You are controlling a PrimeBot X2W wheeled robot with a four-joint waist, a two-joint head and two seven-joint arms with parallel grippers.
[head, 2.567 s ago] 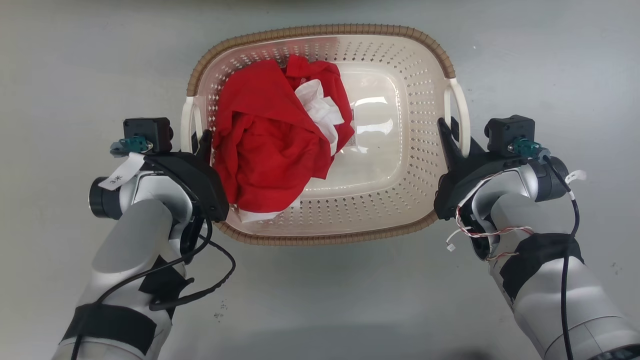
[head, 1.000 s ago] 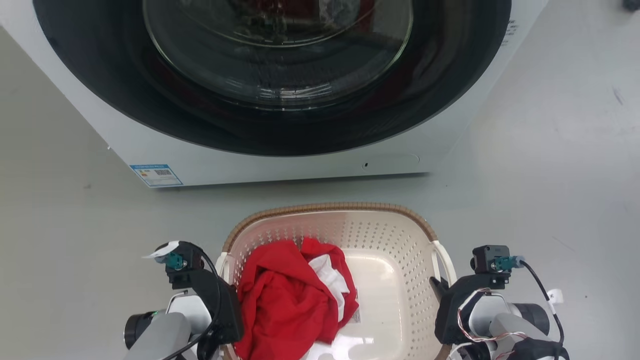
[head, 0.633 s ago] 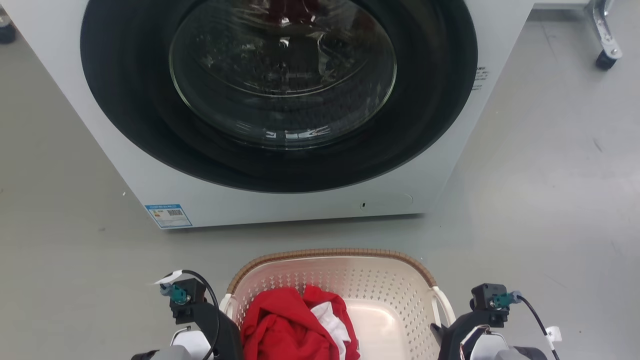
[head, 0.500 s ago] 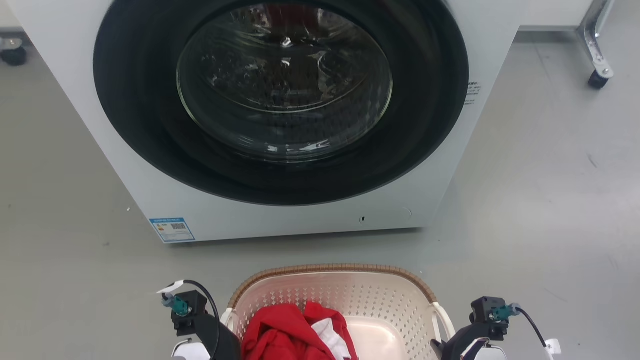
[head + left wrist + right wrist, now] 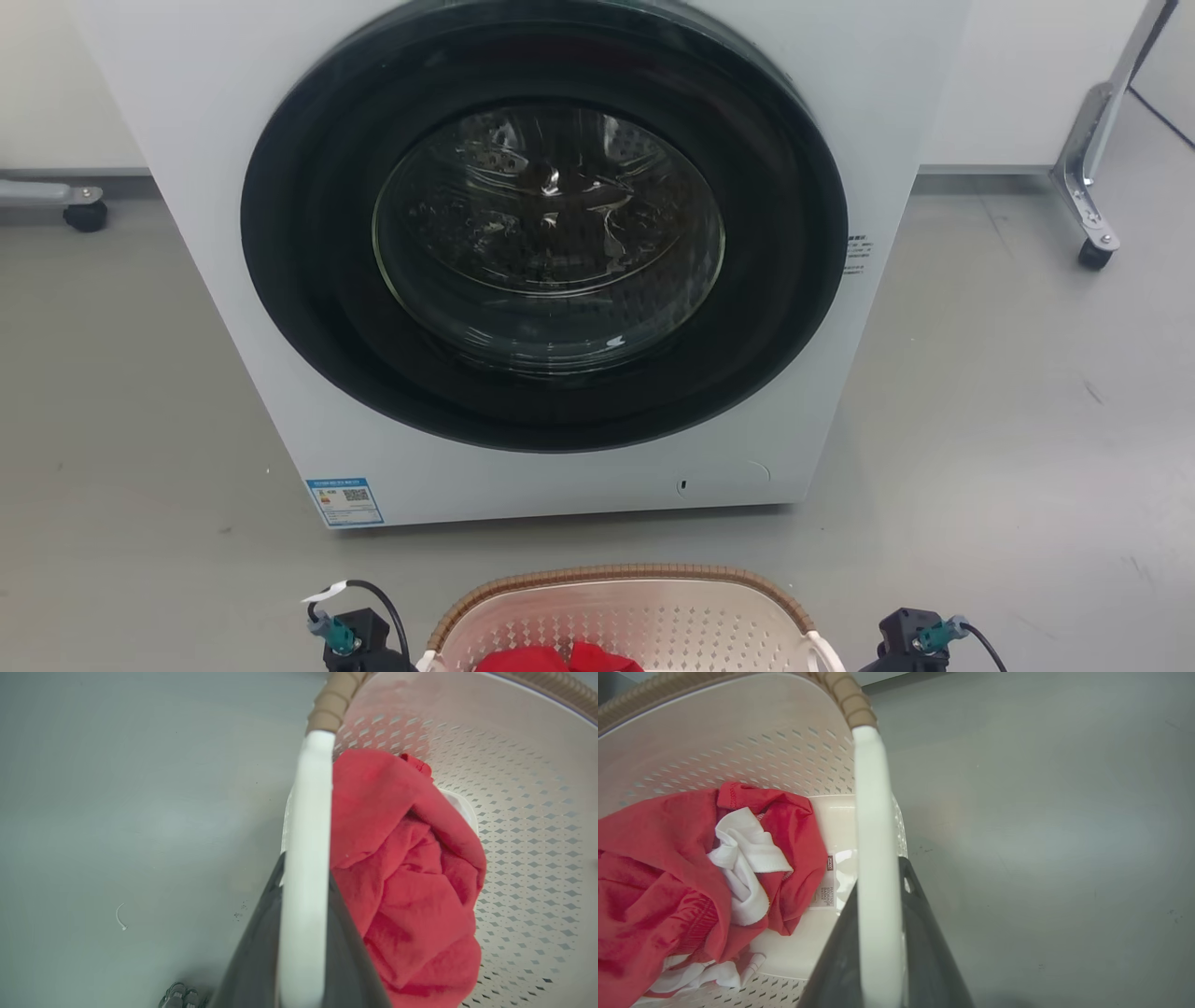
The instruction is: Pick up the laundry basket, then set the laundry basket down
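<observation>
Item: laundry basket [image 5: 616, 572], one, rounded-rectangular, of cream-white glossy plastic. Its walls are pierced with rows of small diamond holes, its floor is smooth, and its rim carries brown ribbed woven-look trim. A smooth white loop handle sits at each short end. Contents: a crumpled red garment [image 5: 411, 882] of soft matt cloth heaped toward the basket's left end, with a white cloth [image 5: 742, 858] bunched in its folds. A small printed label [image 5: 826, 884] lies on the basket's floor beside them. My left pincer [image 5: 304, 877] is closed on the basket's left handle [image 5: 306, 812], one dark tapered finger pressed to each side of the bar. My right pincer [image 5: 878, 891] is closed the same way on the basket's right handle [image 5: 873, 812]. Both pairs of fingers run lengthwise along their handles, pointing toward the basket's far rim. My two wrists sit level with each other just outside the basket's two ends, the left wrist block [image 5: 353, 637] with its looped black cable and the right wrist block [image 5: 910, 635]. I cannot tell whether the basket's base touches the floor [image 5: 980, 420], which is smooth, grey and lightly scuffed. Beyond the basket's far rim and near it stands a white front-loading washer [image 5: 187, 140]. Its round door, with a dark ring and domed glass [image 5: 549, 238], faces the basket, and a small blue sticker [image 5: 345, 501] sits at its lower corner. Farther beyond the basket's right end stands a metal leg [image 5: 1088, 196] on a caster.
</observation>
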